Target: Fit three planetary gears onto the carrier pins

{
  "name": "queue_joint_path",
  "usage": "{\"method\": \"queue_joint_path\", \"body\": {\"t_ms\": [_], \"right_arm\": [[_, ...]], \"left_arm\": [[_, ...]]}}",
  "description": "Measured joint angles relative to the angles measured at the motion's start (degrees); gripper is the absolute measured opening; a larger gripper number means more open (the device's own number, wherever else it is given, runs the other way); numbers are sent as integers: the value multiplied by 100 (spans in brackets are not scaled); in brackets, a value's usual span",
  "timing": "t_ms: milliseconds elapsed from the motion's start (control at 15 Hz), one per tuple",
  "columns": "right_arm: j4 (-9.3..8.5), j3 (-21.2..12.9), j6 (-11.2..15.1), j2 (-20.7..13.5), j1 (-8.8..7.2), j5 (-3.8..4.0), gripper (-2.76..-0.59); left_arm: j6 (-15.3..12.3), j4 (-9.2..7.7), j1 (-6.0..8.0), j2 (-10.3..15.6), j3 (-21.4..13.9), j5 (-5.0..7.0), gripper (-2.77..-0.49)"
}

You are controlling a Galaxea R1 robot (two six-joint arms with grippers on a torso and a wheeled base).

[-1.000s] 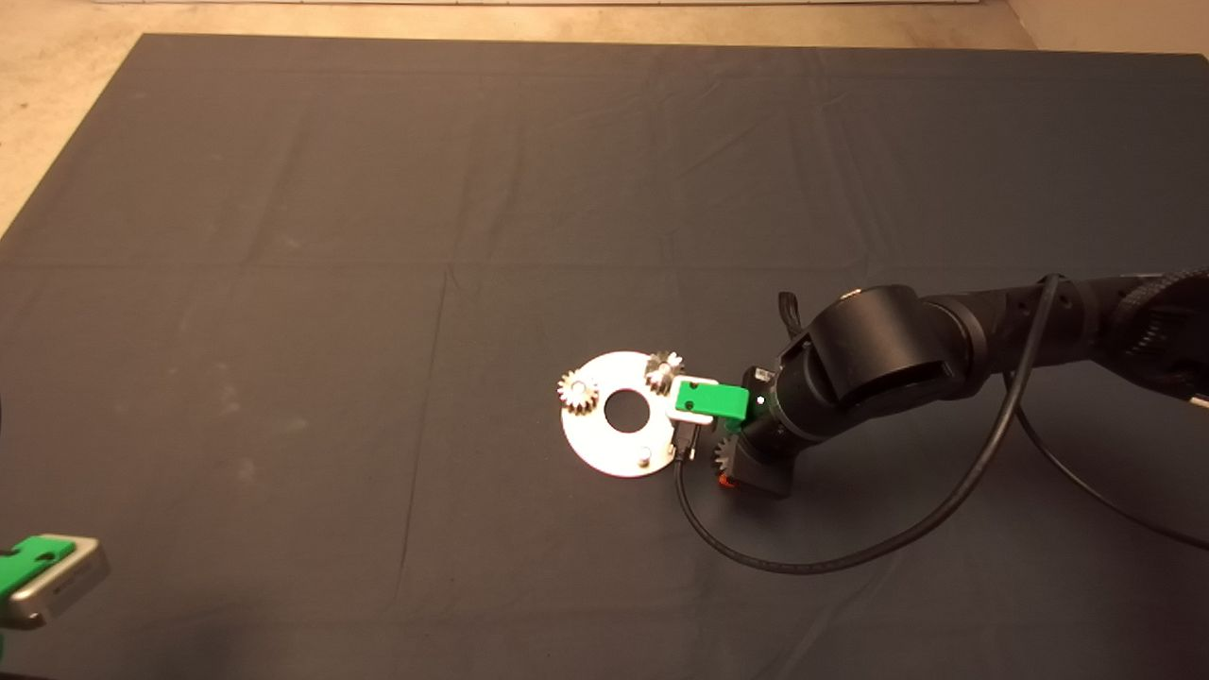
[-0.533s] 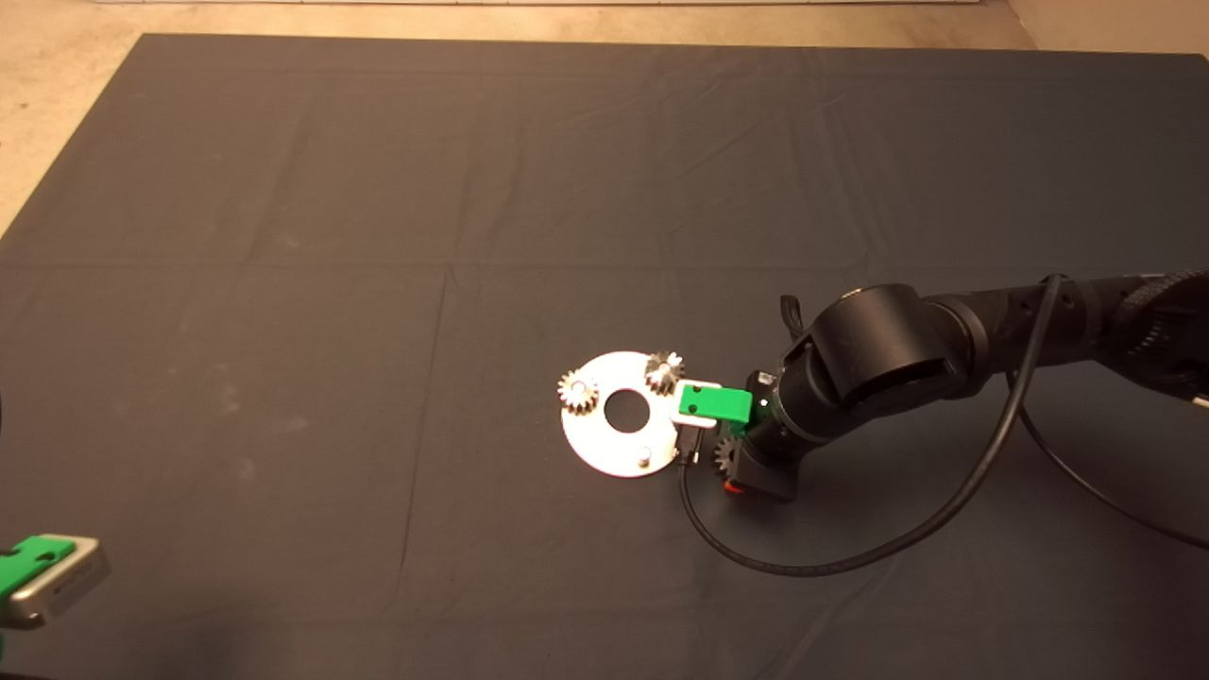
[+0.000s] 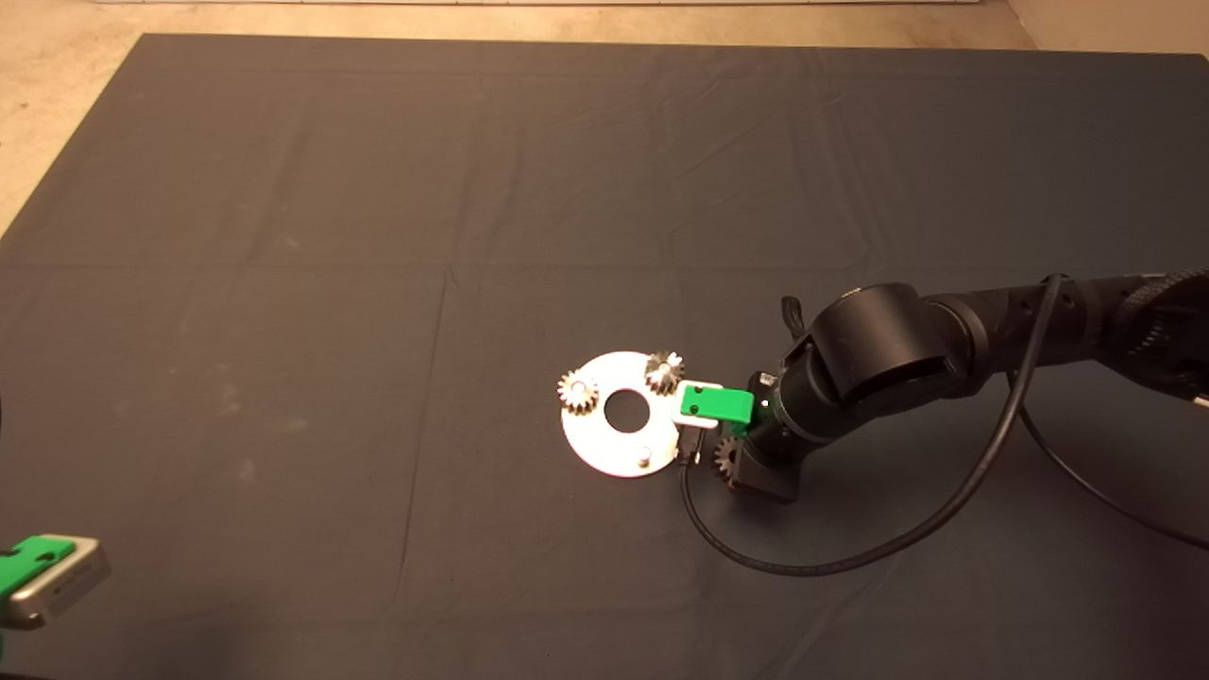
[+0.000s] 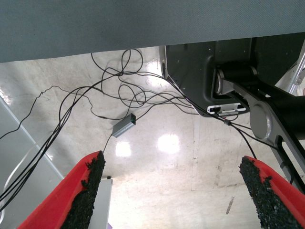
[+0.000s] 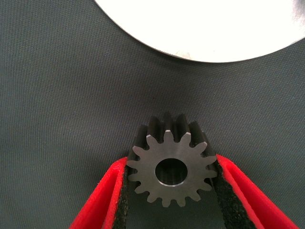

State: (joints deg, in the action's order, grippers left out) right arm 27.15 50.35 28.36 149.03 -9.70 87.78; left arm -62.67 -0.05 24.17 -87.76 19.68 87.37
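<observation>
My right gripper (image 5: 171, 191) pinches the third gear (image 5: 170, 164) between its pads, low over the mat (image 3: 378, 236) just beside the disc (image 3: 604, 444). Two gears (image 3: 577, 392) already sit on pins; one pin (image 3: 643, 457) stands bare. My left gripper (image 4: 174, 191) waits at the lower left edge, fingers spread wide.

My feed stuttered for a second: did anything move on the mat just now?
Barely. The right hand, shut on the third gear beside the white disc, drifted slightly away from it. The two gears on their pins, the bare pin and the parked left hand stayed put.
</observation>
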Motion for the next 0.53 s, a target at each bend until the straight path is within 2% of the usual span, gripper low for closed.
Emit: {"method": "queue_joint_path", "body": {"t_ms": [533], "right_arm": [[-13,0,-2,0,1,11,-226]], "left_arm": [[0,0,0,0,0,0,-124]]}}
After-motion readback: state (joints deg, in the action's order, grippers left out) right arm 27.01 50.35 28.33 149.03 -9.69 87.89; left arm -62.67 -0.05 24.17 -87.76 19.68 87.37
